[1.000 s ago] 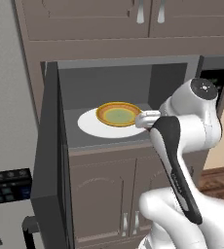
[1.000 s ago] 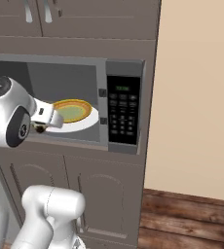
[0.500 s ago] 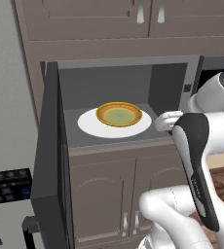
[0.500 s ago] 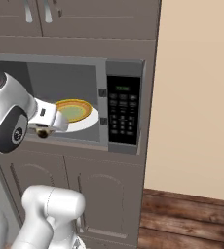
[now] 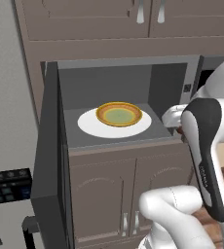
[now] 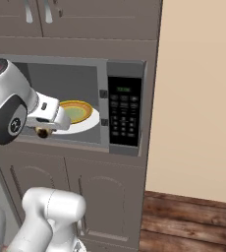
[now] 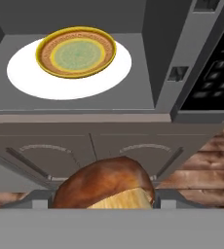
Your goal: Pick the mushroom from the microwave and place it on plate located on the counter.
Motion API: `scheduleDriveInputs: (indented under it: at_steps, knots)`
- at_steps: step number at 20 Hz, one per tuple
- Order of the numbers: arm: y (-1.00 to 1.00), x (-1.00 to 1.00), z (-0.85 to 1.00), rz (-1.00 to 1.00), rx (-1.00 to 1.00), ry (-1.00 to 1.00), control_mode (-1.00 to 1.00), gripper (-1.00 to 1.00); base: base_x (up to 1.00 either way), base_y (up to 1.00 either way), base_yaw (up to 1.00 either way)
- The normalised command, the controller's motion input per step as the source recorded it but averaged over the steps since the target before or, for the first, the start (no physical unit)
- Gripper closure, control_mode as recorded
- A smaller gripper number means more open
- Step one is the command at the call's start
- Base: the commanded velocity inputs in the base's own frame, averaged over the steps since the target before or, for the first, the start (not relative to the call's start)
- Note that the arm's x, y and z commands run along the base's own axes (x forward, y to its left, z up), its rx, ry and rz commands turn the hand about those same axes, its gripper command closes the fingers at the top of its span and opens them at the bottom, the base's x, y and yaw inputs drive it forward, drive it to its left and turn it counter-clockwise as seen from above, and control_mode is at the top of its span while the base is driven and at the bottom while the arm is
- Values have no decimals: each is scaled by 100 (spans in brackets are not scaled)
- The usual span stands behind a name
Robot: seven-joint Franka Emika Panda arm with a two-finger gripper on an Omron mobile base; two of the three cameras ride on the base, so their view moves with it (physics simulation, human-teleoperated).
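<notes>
The mushroom (image 7: pixel 104 184), brown-capped with a pale stem, sits between my fingertips (image 7: pixel 168 197) at the bottom of the hand view. My gripper (image 7: pixel 104 198) is shut on it. It hangs just outside the open microwave (image 7: pixel 182 63), in front of its lower front edge. From the right base view the gripper (image 6: pixel 44 131) holds the small brown mushroom (image 6: pixel 42 133) before the cavity. In the left base view the gripper (image 5: pixel 178 125) is at the cavity's right front corner. The plate and the counter are out of view.
Inside the microwave, a yellow-orange rimmed dish (image 5: pixel 119 113) with a green centre rests on the white turntable disc (image 5: pixel 92 127). The microwave door (image 5: pixel 48 160) stands swung open to the left. The keypad panel (image 6: pixel 123 117) is on the right; cabinet doors (image 5: pixel 104 194) are below.
The gripper has pulled back out of the microwave cavity toward its front right corner, carrying the mushroom with it. The dish and turntable have stayed put.
</notes>
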Motion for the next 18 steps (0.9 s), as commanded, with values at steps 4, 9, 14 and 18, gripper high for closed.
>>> scheduleDriveInputs:
  at_steps: [4, 9, 14, 18]
  knots:
    - [0, -7, 0, 0, 0, 0, -100, 100, 0, 0, 0]
    - [0, -7, 0, 0, 0, 0, 100, 100, -9, 0, 0]
    - [0, 0, 0, 0, 0, 0, 100, 100, -93, -35, -10]
    - [0, 0, 0, 0, 0, 0, 100, 100, -80, -59, -58]
